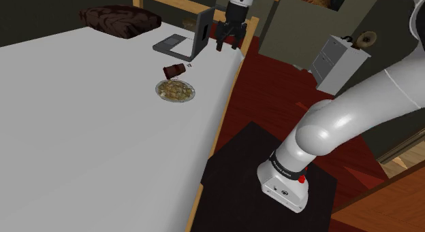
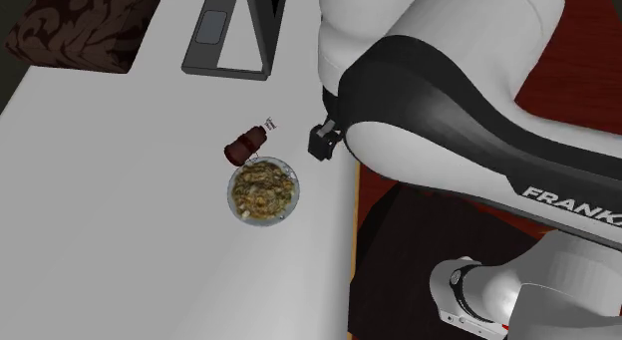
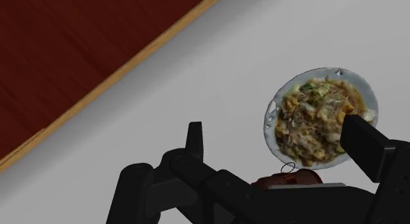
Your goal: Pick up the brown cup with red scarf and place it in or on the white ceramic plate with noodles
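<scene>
A dark brown cup [image 1: 175, 69] with a red band lies on its side on the white table, touching the far rim of the plate [image 1: 191, 95]. The white plate holds noodles. From the second exterior view the cup [image 2: 246, 144] rests at the upper left rim of the plate [image 2: 295, 191]. My black gripper [image 1: 228, 44] hangs well above the table's edge, beside the laptop, open and holding nothing. Looking along the gripper [image 3: 271, 122], the plate [image 3: 365, 86] lies far below between the spread fingers, and a sliver of the cup [image 3: 289, 179] peeks over the hand.
An open grey laptop [image 1: 184, 40] [image 2: 229, 34] stands just beyond the cup. A dark patterned cushion [image 1: 119, 20] [image 2: 80, 29] lies at the table's far end. The wooden table edge [image 1: 225, 108] borders red floor, with a white cabinet [image 1: 337, 60] beyond.
</scene>
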